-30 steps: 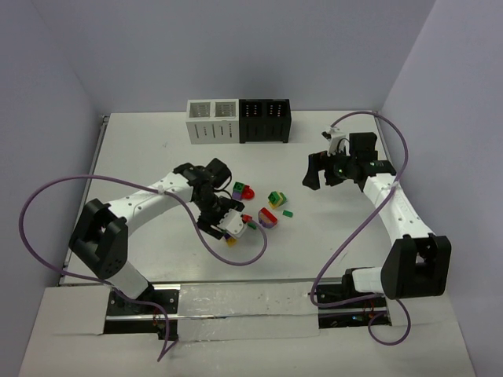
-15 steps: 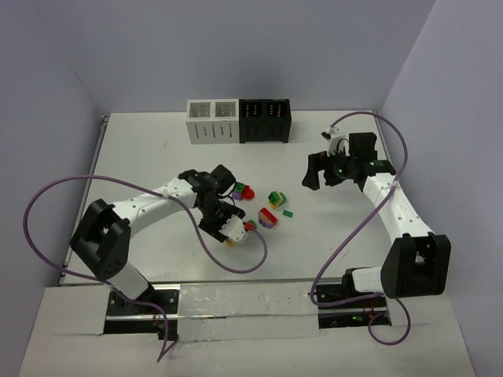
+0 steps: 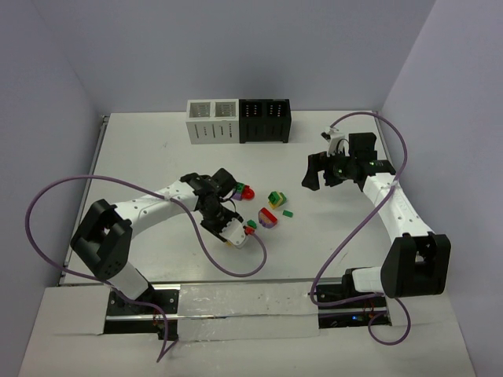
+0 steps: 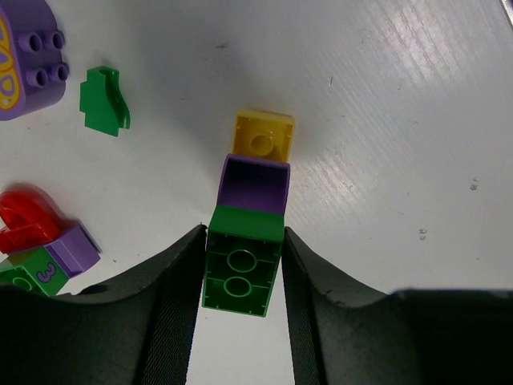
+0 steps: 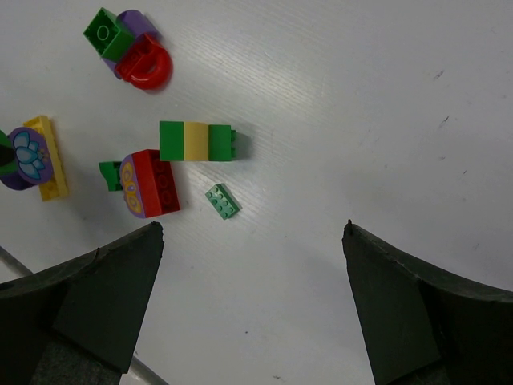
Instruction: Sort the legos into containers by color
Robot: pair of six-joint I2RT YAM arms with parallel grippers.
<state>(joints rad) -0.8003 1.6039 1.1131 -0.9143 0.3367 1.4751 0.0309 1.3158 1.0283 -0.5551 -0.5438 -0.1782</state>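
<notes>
Legos (image 3: 271,218), small plastic bricks in green, purple, yellow & red, lie loose on the white table (image 3: 157,149) btwn the two arms, well apart from the containers. Those are a white slotted two-compartment bin (image 3: 212,120) joined to a black slotted two-compartment bin (image 3: 264,120), one row at the far edge; contents can't be made out.

L gripper (image 4: 244,233) is low over a green-purple-yellow stack (image 4: 250,200) that lies flat, apparently on the table. Its black fingers (image 4: 172,297) sit against both long sides of the green end brick w/ no gap visible, so it's clamped on that brick. Purple & yellow bricks stick out past the tips. Left of the stack in the wrist view: small green piece (image 4: 104,100), purple rounded brick w/ yellow print (image 4: 28,40), and a red arch (image 4: 24,220) stuck to a purple & a green brick.

R gripper (image 5: 252,228) hangs above the table, jaws spread wide, nothing btwn them. Under its cam: green-yellow-green bar (image 5: 196,141), tiny teal-green plate (image 5: 222,200) near it, red brick w/ purple printed half-round (image 5: 152,183), all apart from its fingers.
</notes>
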